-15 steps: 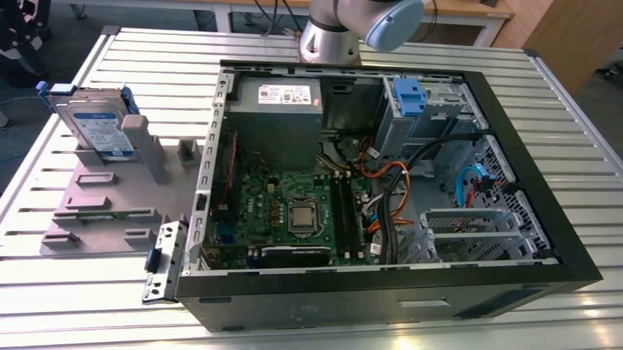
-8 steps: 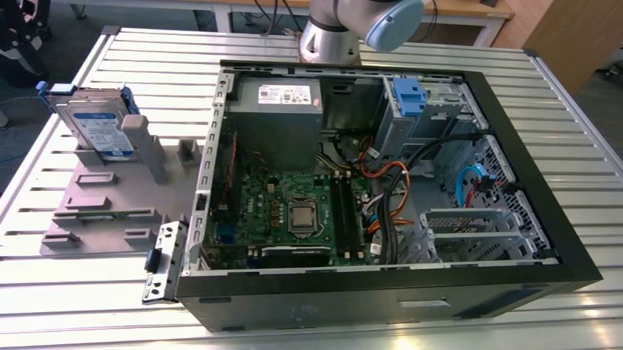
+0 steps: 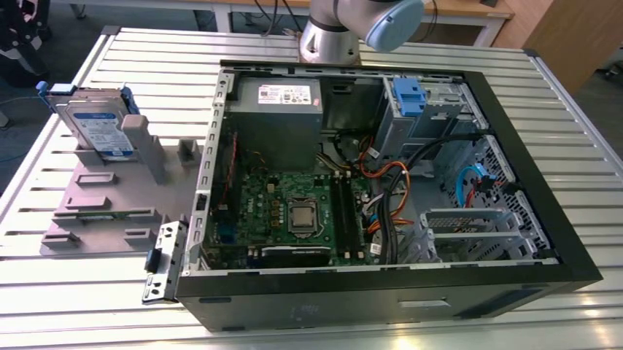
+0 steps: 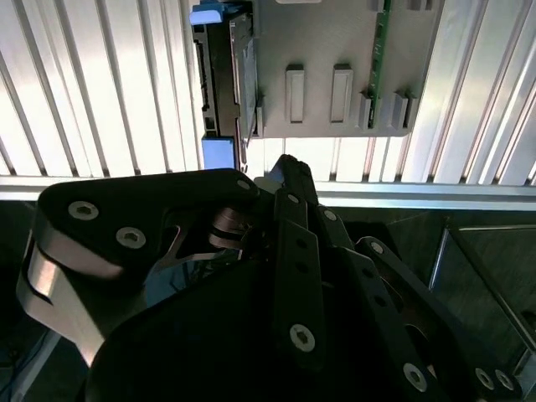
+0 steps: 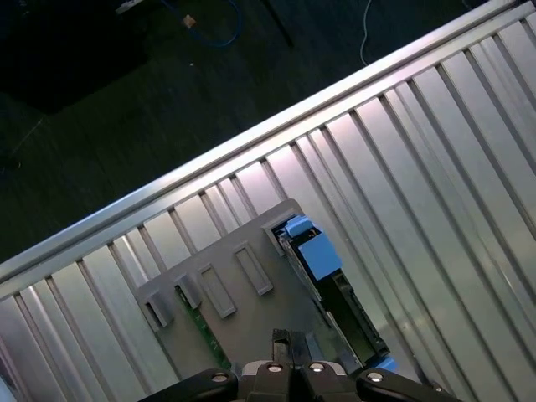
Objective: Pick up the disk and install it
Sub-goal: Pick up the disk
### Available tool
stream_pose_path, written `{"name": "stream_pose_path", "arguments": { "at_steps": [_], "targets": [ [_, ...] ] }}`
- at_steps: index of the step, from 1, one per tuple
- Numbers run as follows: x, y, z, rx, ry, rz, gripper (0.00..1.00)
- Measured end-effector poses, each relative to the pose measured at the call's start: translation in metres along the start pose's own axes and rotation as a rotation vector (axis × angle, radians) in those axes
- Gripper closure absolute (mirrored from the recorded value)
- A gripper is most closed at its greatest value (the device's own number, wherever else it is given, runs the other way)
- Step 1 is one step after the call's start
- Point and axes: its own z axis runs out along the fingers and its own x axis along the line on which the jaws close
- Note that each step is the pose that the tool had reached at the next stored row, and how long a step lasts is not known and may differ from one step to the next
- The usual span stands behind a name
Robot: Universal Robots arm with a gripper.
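On the slatted metal table (image 3: 58,292), an open computer case (image 3: 389,295) is seen lying on its side, with the motherboard (image 3: 292,204) exposed towards the near end. Farther in, a grey power supply (image 3: 277,117) is mounted, and a drive bay with a blue latch (image 3: 409,98) is fixed towards the exterior view's right. A grey holder (image 3: 98,211) is laid on the table at the exterior view's left of the case. The disk (image 3: 98,127) is stood upright on edge in the holder's far end, framed by its blue carrier. The robot arm (image 3: 336,33) is seen at the table's far edge. In the first wrist view, the hand (image 5: 280,337) is shown with its fingertips brought together and nothing held; the disk (image 5: 318,255) is seen beyond them, still seated in the holder.
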Motion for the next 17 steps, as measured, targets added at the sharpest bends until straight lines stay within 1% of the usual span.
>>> {"name": "stream_pose_path", "arguments": {
  "at_steps": [17],
  "targets": [
    [-0.0001, -0.0002, 0.0, -0.0007, 0.0013, -0.035, 0.89]
  ]
}}
